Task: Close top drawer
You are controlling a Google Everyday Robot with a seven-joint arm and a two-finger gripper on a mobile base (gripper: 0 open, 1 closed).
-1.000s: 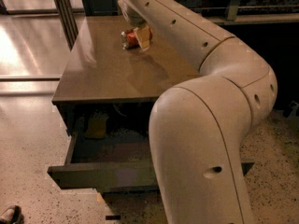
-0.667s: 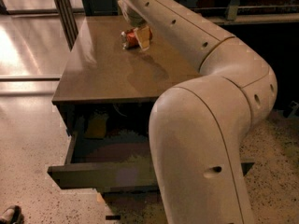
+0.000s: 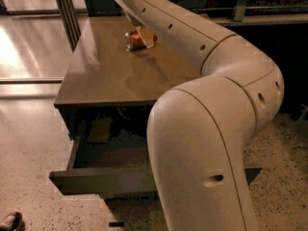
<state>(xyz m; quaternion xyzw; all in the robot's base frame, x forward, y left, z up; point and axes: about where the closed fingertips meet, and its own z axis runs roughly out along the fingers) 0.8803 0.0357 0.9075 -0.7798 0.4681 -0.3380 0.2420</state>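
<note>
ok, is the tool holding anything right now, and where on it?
Cannot tell: the tool is mostly hidden behind the arm, just above the red packet on the cabinet top.

The arm [image 3: 211, 143] is cream all over, dotted with small dark holes; its end effector hangs over the far part of the desk, mostly hidden. The desk [image 3: 106, 76] has a plain matt brown top with a pale sheen along its left side. On its far part lies a crumpled packet [image 3: 140, 38], red with a silvery end. The top drawer [image 3: 101, 181] is dark grey-brown on its flat front and darker inside, where a dull yellow-tan object [image 3: 99, 130] sits at the far left. The floor [image 3: 33, 143] is pale beige speckled with dark flecks, and glossy at the far left.
</note>
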